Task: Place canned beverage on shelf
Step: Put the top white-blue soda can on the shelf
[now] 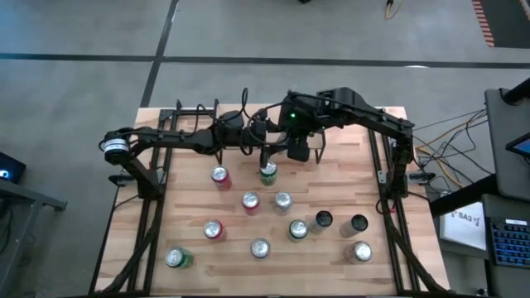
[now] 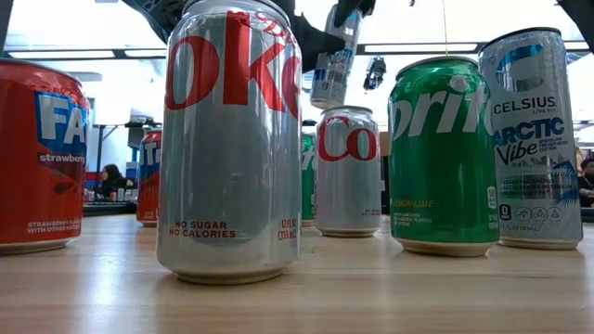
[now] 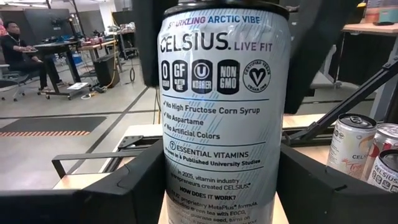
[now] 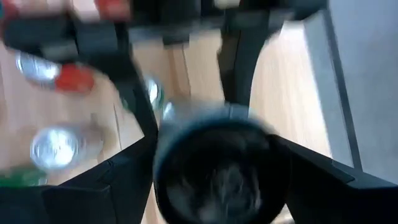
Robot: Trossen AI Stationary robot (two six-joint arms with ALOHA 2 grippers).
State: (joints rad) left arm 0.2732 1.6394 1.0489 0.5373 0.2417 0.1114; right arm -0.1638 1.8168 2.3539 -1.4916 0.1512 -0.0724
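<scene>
While the Celsius can [image 2: 334,57] hangs in the air above the far middle of the table [image 1: 224,280], tilted and clear of the wood, the task is only partly done. The can has been lifted but is not on the shelf. Both arms meet around it there. The left gripper [image 3: 217,186] has it between its fingers [image 3: 124,186], which press against both sides of the lower body, so it appears to hold the can. The right gripper [image 4: 217,168] sits over one dark end of the same can; whether it grips or has let go cannot be told. It looks like a handover between the arms, though which way it goes is only a guess.

The shelf itself cannot be picked out with certainty under the arms. Left to do: one gripper must take the can alone, carry it to the shelf, set it upright and release. Near the camera the other cans, a Diet Coke [image 2: 232,139] and a Sprite [image 2: 444,153] among them, stand untouched on the table.
</scene>
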